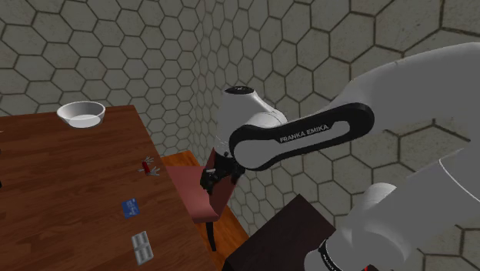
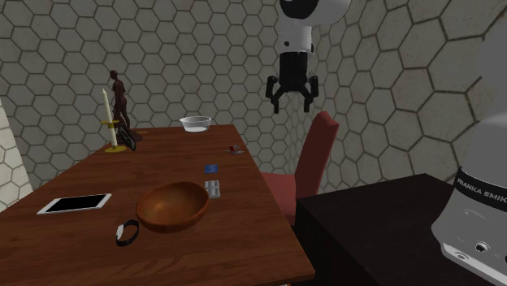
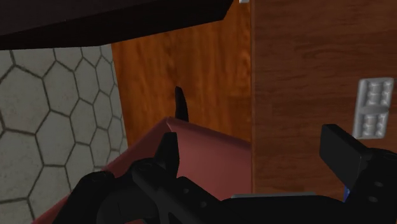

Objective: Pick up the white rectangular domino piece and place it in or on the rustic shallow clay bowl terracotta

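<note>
Claw (image 2: 292, 103) open and empty, hanging above the red chair (image 2: 320, 148) beside the worktop (image 2: 73, 248), jaws spread presumably for the coming grasp. White domino piece (image 2: 213, 189) lies flat on the worktop, just beside the brown bowl (image 2: 172, 206), so the carry looks short.

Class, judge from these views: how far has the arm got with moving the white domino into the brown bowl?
Nothing is done yet: the domino lies on the table beside the bowl. Nothing is in hand: the claw hangs open above the red chair, off the table. Left to do: reach, grasp, lift, place.
</note>
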You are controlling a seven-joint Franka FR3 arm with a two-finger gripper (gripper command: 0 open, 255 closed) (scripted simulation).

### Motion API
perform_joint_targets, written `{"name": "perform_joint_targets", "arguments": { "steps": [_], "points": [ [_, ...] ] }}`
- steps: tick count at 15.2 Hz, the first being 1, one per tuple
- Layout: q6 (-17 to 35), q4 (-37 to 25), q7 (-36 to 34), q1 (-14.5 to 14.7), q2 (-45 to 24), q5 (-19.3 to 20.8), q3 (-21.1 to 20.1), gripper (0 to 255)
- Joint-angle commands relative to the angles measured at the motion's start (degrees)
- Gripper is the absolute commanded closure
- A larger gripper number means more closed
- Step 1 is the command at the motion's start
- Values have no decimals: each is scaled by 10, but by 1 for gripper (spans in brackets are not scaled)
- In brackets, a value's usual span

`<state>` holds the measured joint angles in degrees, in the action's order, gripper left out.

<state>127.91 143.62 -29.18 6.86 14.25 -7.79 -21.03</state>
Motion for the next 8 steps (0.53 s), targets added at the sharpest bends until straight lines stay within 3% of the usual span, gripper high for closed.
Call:
{"name": "perform_joint_targets", "arguments": {
  "steps": [1,8],
  "points": [
    [37,-11,-28,2,-46,12,-18,0],
    [121,-87,-148,19,-212,109,-49,0]
  ]
}}
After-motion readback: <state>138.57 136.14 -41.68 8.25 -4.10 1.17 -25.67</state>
